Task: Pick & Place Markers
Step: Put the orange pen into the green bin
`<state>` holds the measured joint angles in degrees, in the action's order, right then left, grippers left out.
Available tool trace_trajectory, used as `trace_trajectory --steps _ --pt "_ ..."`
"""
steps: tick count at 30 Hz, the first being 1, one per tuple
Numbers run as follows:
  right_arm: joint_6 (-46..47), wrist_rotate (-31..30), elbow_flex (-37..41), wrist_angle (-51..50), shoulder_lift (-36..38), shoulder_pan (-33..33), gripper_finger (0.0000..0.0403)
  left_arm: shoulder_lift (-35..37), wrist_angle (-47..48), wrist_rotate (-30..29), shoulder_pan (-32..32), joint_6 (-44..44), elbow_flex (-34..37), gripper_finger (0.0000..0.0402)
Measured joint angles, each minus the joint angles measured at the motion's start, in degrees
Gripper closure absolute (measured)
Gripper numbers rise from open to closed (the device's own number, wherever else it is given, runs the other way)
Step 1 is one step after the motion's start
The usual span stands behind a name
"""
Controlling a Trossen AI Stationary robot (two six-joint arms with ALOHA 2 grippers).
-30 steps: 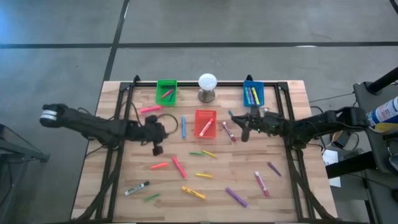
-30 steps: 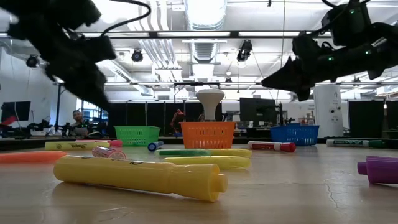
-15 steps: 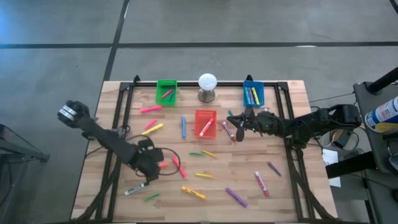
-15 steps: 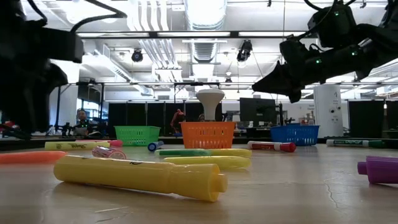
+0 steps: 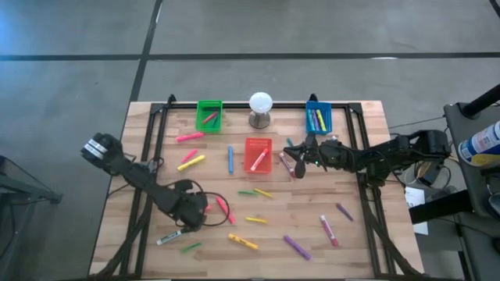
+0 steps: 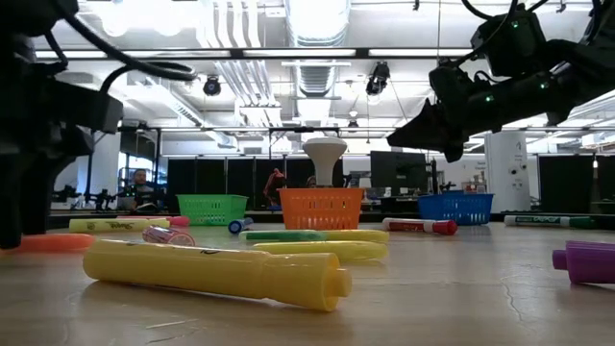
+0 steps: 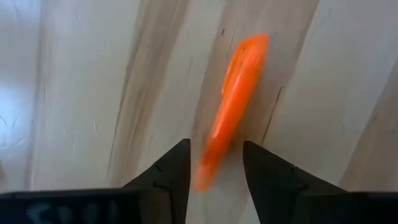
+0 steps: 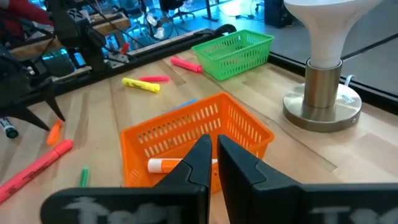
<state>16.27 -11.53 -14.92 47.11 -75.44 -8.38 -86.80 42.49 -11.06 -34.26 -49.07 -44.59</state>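
Wood table [image 5: 367, 234] w/ scattered markers [image 5: 244, 242], bins [image 5: 208, 115]

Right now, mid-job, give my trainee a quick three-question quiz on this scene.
1. True or false: the left pincer straddles an orange marker lying on the table.
2. Which bin does the right pincer point toward: A green, B orange, C blue?
3. Fill in: the right pincer holds ____.

Key: 1 true; 2 B; 3 nothing.
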Motion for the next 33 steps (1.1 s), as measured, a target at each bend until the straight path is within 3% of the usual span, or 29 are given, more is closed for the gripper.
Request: trace_trajectory --steps 8,15,19,26,30,33 --pt "0.00 0.00 -0.07 -0.04 -0.05 0.00 0.0381 -2.34 -1.58 1.95 0.00 0.56 1.50 0.0315" --pt "0.00 -0.02 -0.17 -0.02 -0.34 0.00 0.0381 1.88 0.26 1.37 0.02 1.39 0.95 0.0381" --pt "0.00 -0.02 -0.17 -0.06 -0.50 0.02 0.0381 8.03 2.20 -1.73 0.08 0.85 -0.51 0.0382" --pt "-0.15 -0.04 -0.15 -0.04 -0.48 0.02 0.0381 18.55 9.96 -12.40 1.26 -2.08 -1.89 0.0374" --pt "-0.06 -0.08 -0.19 -0.02 -0.48 0.02 0.0381 23.77 10.09 -17.38 7.03 0.21 -2.47 0.0375" --pt "0.02 -0.09 -0.35 0.01 -0.48 0.02 0.0380 26.57 9.96 -17.83 14.69 5.51 -2.97 0.0375"
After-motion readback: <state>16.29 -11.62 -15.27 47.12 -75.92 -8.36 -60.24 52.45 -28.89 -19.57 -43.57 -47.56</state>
